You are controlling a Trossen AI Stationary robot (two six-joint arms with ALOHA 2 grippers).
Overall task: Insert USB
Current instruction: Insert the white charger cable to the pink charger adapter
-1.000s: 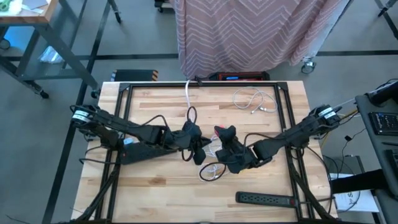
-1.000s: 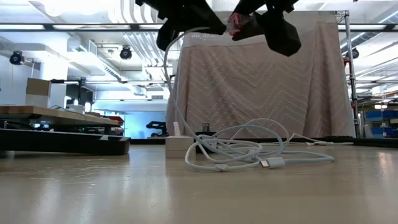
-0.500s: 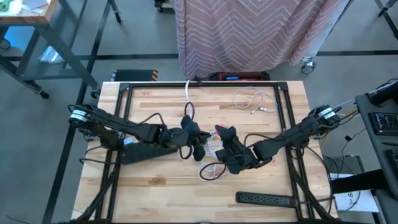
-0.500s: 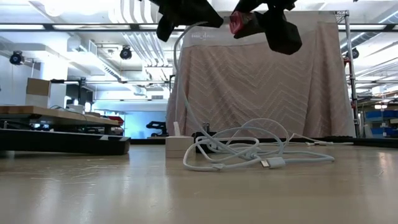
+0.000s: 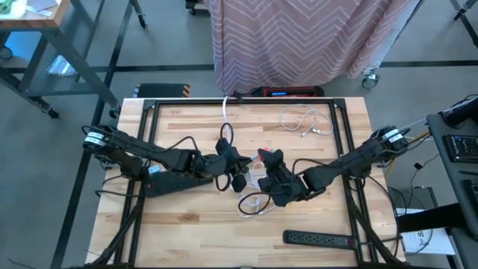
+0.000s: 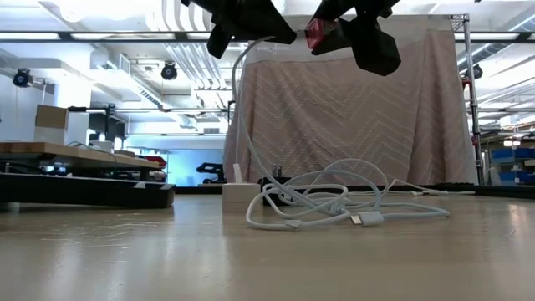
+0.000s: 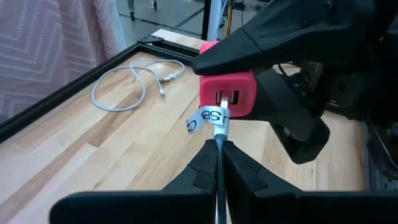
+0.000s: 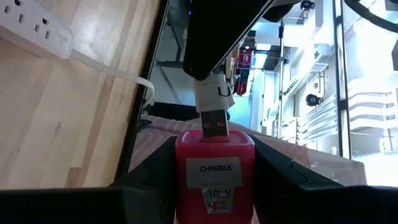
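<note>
Two dark jointed arms, black cabling

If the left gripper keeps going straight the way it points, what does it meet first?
The red plastic charger block held in the right gripper. The left gripper, shut on the white USB cable's plug, already has that plug at the block's port.

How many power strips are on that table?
2. A black power strip lies near the table's front edge on the right; a second power strip lies under the left arm, mostly covered. Others could be hidden.

USB plug (image 7: 219, 132) entering red charger (image 7: 227, 93)
</note>
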